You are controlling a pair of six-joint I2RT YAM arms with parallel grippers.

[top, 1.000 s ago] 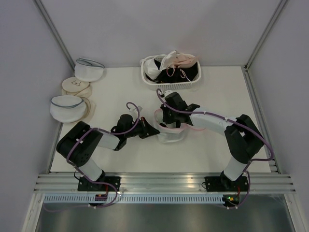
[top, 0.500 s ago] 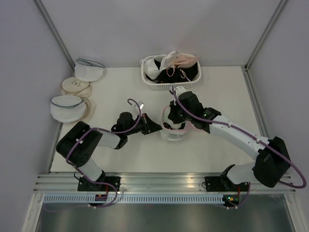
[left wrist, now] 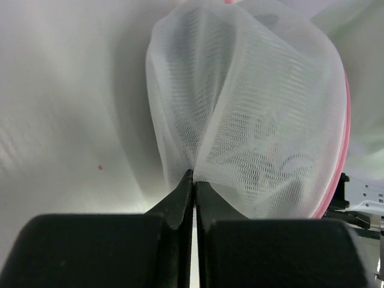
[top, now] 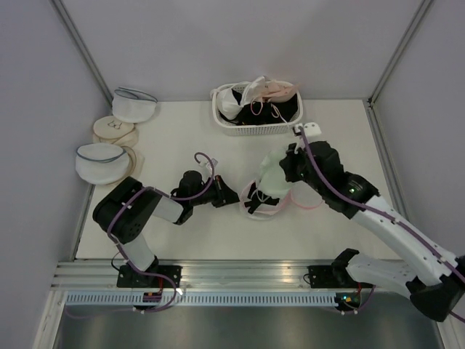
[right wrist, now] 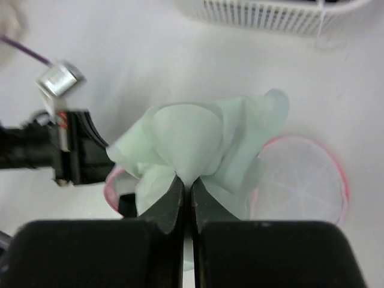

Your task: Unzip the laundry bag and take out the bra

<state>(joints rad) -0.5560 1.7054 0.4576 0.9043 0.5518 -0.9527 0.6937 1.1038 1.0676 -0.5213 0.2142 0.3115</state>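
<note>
The laundry bag (top: pixel 263 209) lies mid-table, white mesh with pink trim, its top half (top: pixel 306 198) flipped open to the right. My left gripper (top: pixel 234 198) is shut on the mesh of its left side, seen close in the left wrist view (left wrist: pixel 194 177), where the bag (left wrist: pixel 258 120) bulges upward. My right gripper (top: pixel 287 166) is shut on the bra (top: pixel 272 173) and holds it above the bag's mouth. In the right wrist view my right gripper (right wrist: pixel 187 183) pinches the bra (right wrist: pixel 192 138), which shows pale green padded folds here. A black bit (right wrist: pixel 126 205) shows in the mouth below.
A white basket (top: pixel 258 131) with black, white and pink bras stands at the back centre; its wall shows in the right wrist view (right wrist: pixel 270 15). Two white mesh bags with blue-grey trim (top: pixel 134 105) (top: pixel 100 161) and beige round pads (top: pixel 115 131) lie at the left edge.
My right gripper has moved right and up, drawing the pale green folds out of the bag. The bag's top half has fallen open to the right. My left gripper has kept its hold.
</note>
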